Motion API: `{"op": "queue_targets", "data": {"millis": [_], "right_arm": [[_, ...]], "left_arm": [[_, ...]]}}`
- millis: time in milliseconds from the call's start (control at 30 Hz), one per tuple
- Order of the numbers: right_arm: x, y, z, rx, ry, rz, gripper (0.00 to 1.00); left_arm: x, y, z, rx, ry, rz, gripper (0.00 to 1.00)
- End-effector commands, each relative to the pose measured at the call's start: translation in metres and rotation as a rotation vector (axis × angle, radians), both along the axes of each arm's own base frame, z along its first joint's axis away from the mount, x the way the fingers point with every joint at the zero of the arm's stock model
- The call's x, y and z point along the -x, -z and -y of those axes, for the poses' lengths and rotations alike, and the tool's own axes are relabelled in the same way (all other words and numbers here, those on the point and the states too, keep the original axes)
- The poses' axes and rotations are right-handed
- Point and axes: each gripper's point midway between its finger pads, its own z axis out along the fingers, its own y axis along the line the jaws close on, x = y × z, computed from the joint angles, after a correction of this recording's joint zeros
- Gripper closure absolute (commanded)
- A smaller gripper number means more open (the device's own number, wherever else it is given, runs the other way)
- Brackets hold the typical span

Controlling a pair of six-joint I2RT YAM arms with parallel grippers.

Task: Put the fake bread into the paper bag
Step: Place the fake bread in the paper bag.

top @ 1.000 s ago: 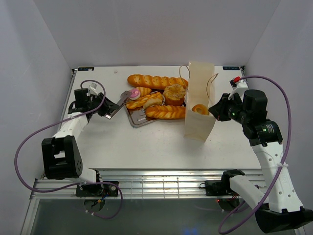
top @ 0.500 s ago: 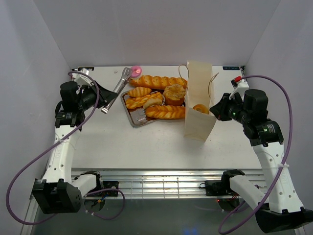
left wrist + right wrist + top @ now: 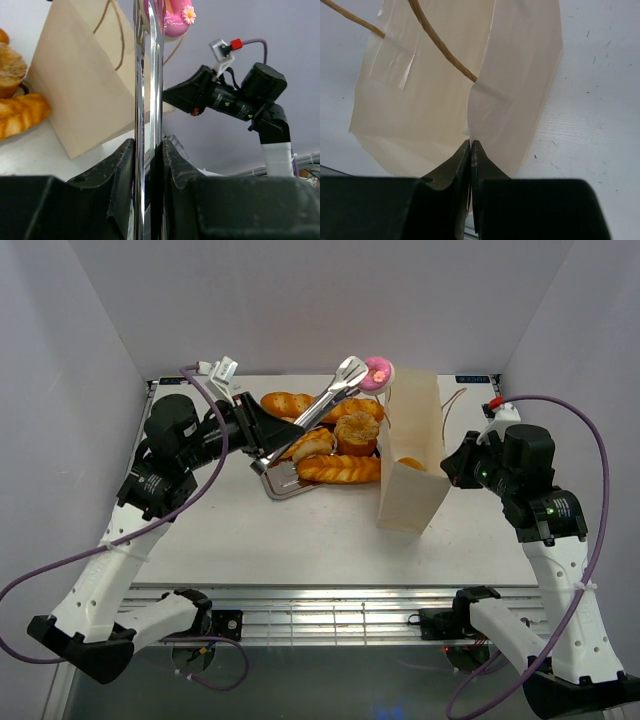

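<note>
Left gripper [image 3: 148, 150], clamping tongs [image 3: 325, 405], is holding donut [image 3: 378, 373] at bag [image 3: 410, 500] mouth, right gripper [image 3: 470, 150] pinching its wall; one bun [image 3: 410, 462] inside, loaves [image 3: 338, 469] waiting.

Left tool [image 3: 148, 146] held high, jaws clamped, right tool [image 3: 470, 145] pinched shut

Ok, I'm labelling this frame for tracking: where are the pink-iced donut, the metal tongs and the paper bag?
pink-iced donut [image 3: 378, 373]: top external view, on its pink icing.
metal tongs [image 3: 322, 403]: top external view, midway along the arms.
paper bag [image 3: 408, 490]: top external view, on its near side wall.
</note>
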Motion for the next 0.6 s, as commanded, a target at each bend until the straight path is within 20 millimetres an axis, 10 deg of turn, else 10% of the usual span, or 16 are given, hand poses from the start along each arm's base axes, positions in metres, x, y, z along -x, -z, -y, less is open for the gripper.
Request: {"op": "queue_targets", "data": {"millis": [0, 167, 300, 567], "right_arm": [[0.003, -0.006, 0.006, 0.012, 0.033, 0.017, 0.92], [0.003, -0.008, 0.011, 0.022, 0.056, 0.023, 0.90], [0.001, -0.018, 0.016, 0.043, 0.076, 0.038, 0.69], [-0.016, -0.045, 0.015, 0.047, 0.084, 0.076, 0.51]], "left_arm": [[0.015, -0.042, 0.010, 0.079, 0.011, 0.080, 0.82], [0.019, -0.040, 0.058, 0.057, 0.085, 0.079, 0.82], [0.013, -0.033, 0.084, 0.026, 0.094, 0.081, 0.82], [-0.008, -0.020, 0.096, -0.030, 0.038, 0.095, 0.82]]}}
